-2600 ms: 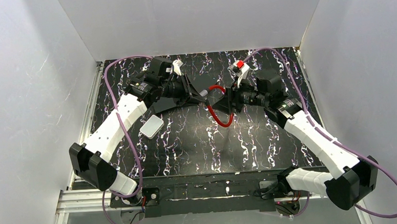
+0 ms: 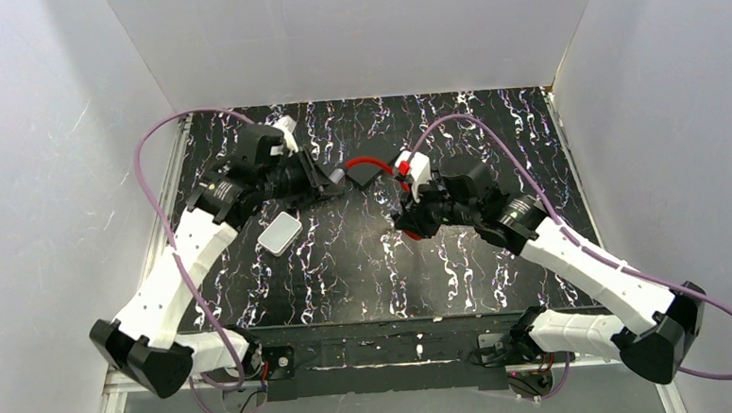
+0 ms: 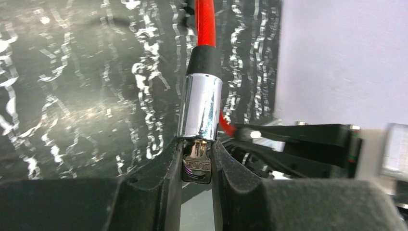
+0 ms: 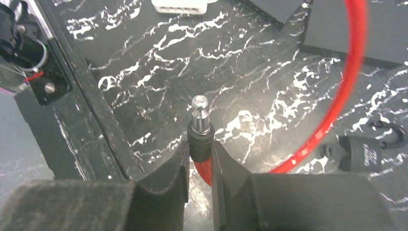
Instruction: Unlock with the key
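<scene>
The marbled black table (image 2: 366,282) fills the floor of the cell. On its L side, nearest the arm bases, a white box (image 2: 279,233) lies flat. It sits close to the L forearm but apart from both grippers.

Next out, R of centre, is the R gripper (image 2: 408,223). In the R wrist view its fingers (image 4: 175,168) are clamped on the black sleeve (image 4: 199,142) at one end of the red cable (image 4: 356,72). The silver pin tip (image 4: 200,110) pokes out past the fingertips, above the table and not seated in anything. From there the cable swings off in a wide loop.

Farther back, L of centre, is the L gripper (image 2: 331,182). In the L wrist view its fingers (image 3: 171,166) pinch the key (image 3: 197,166) by its head. The key's blade sits inside the end of the chrome lock barrel (image 3: 200,106), so the blade is hidden. Can't tell if the key is turned. Beyond the barrel come a black collar, then more red cable.

At the back, the cable arcs btwn the two grippers, beside a dark flat plate (image 2: 368,173).
</scene>
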You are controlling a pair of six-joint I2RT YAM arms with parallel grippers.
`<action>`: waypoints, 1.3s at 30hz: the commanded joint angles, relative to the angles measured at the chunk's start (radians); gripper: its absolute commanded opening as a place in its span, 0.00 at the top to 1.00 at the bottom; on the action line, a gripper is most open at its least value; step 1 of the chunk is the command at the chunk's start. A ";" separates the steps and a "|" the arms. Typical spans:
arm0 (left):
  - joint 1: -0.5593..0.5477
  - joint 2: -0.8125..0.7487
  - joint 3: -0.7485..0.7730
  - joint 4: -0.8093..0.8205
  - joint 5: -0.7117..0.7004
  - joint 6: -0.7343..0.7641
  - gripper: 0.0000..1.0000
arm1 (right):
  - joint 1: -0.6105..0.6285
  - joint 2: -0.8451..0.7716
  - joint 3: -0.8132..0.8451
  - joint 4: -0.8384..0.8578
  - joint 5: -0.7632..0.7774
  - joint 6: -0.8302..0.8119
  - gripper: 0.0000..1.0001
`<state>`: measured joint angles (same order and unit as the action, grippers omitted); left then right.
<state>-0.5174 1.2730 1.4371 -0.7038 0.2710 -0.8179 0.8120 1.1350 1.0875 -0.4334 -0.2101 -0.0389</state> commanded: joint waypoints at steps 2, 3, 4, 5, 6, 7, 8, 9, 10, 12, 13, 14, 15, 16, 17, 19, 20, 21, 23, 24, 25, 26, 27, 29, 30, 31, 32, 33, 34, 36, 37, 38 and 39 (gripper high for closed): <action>0.015 -0.155 -0.141 -0.091 -0.240 0.018 1.00 | -0.004 -0.098 -0.048 -0.127 0.088 -0.080 0.99; 0.018 -0.183 -0.171 -0.102 -0.287 0.006 1.00 | -0.005 -0.111 -0.056 -0.143 0.105 -0.086 0.99; 0.021 -0.208 -0.193 -0.110 -0.320 -0.008 1.00 | -0.005 -0.122 -0.062 -0.155 0.120 -0.090 0.99; 0.024 -0.233 -0.217 -0.118 -0.349 -0.021 1.00 | -0.005 -0.132 -0.070 -0.164 0.136 -0.091 0.99; 0.026 -0.255 -0.246 -0.118 -0.369 -0.037 1.00 | -0.005 -0.141 -0.078 -0.169 0.146 -0.091 0.99; 0.026 -0.275 -0.274 -0.111 -0.376 -0.049 1.00 | -0.005 -0.146 -0.087 -0.170 0.148 -0.091 0.99; 0.028 -0.289 -0.307 -0.092 -0.369 -0.058 1.00 | -0.005 -0.146 -0.098 -0.170 0.144 -0.088 0.99; 0.028 -0.298 -0.337 -0.075 -0.355 -0.068 1.00 | -0.005 -0.144 -0.106 -0.169 0.139 -0.084 0.99; 0.029 -0.302 -0.363 -0.063 -0.342 -0.080 1.00 | -0.005 -0.139 -0.117 -0.168 0.133 -0.077 0.99; 0.029 -0.300 -0.413 -0.045 -0.312 -0.101 1.00 | -0.004 -0.120 -0.137 -0.159 0.114 -0.063 0.99; 0.030 -0.300 -0.437 -0.038 -0.302 -0.112 1.00 | -0.005 -0.109 -0.145 -0.151 0.107 -0.055 0.99; 0.030 -0.302 -0.458 -0.027 -0.293 -0.123 1.00 | -0.004 -0.102 -0.152 -0.143 0.102 -0.049 0.99; 0.030 -0.307 -0.480 -0.017 -0.287 -0.132 1.00 | -0.004 -0.094 -0.157 -0.134 0.097 -0.040 0.99; 0.030 -0.313 -0.502 -0.009 -0.285 -0.142 1.00 | -0.005 -0.087 -0.165 -0.122 0.093 -0.027 0.99; 0.030 -0.317 -0.519 -0.003 -0.284 -0.149 1.00 | -0.004 -0.084 -0.174 -0.107 0.089 -0.018 0.99; 0.030 -0.322 -0.547 0.005 -0.279 -0.160 1.00 | -0.004 -0.080 -0.189 -0.072 0.083 0.001 0.99; 0.030 -0.321 -0.558 0.006 -0.276 -0.165 1.00 | -0.004 -0.080 -0.198 -0.060 0.081 0.010 0.99; 0.031 -0.316 -0.570 0.007 -0.272 -0.170 1.00 | -0.004 -0.079 -0.208 -0.041 0.081 0.019 0.99; 0.035 -0.294 -0.591 0.008 -0.237 -0.181 1.00 | -0.004 -0.071 -0.221 -0.015 0.082 0.030 0.99; 0.035 -0.282 -0.600 0.009 -0.225 -0.186 1.00 | -0.004 -0.066 -0.229 -0.003 0.085 0.040 0.99; 0.036 -0.266 -0.610 0.015 -0.210 -0.189 1.00 | -0.004 -0.061 -0.239 0.012 0.086 0.055 0.99; 0.037 -0.248 -0.622 0.023 -0.196 -0.192 1.00 | -0.004 -0.054 -0.250 0.027 0.089 0.064 0.99; 0.038 -0.229 -0.631 0.032 -0.184 -0.196 1.00 | -0.004 -0.047 -0.265 0.046 0.096 0.072 0.99; 0.043 -0.185 -0.648 0.052 -0.157 -0.201 1.00 | -0.004 -0.033 -0.295 0.092 0.113 0.093 0.99; 0.048 -0.163 -0.653 0.062 -0.140 -0.203 1.00 | -0.004 -0.024 -0.306 0.113 0.116 0.107 0.99; 0.053 -0.143 -0.656 0.071 -0.126 -0.204 1.00 | -0.004 -0.014 -0.316 0.135 0.118 0.129 0.99; 0.057 -0.124 -0.656 0.079 -0.118 -0.204 1.00 | -0.004 -0.003 -0.327 0.154 0.121 0.148 0.99; 0.060 -0.106 -0.657 0.088 -0.112 -0.203 1.00 | -0.004 0.008 -0.338 0.174 0.117 0.164 0.99; 0.064 -0.093 -0.659 0.098 -0.109 -0.203 1.00 | -0.004 0.019 -0.348 0.191 0.114 0.180 0.99; 0.071 -0.068 -0.668 0.122 -0.107 -0.205 1.00 | -0.003 0.038 -0.368 0.219 0.122 0.218 0.99; 0.075 -0.058 -0.671 0.131 -0.108 -0.205 1.00 | -0.004 0.045 -0.373 0.226 0.128 0.231 0.99; 0.078 -0.047 -0.673 0.138 -0.108 -0.206 1.00 | -0.004 0.050 -0.376 0.228 0.137 0.240 0.99; 0.081 -0.036 -0.674 0.144 -0.108 -0.205 1.00 | -0.003 0.054 -0.377 0.225 0.147 0.245 0.99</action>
<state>-0.4522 1.2166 0.7761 -0.5899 0.1431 -1.0114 0.8124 1.1707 0.7315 -0.2660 -0.1277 0.1158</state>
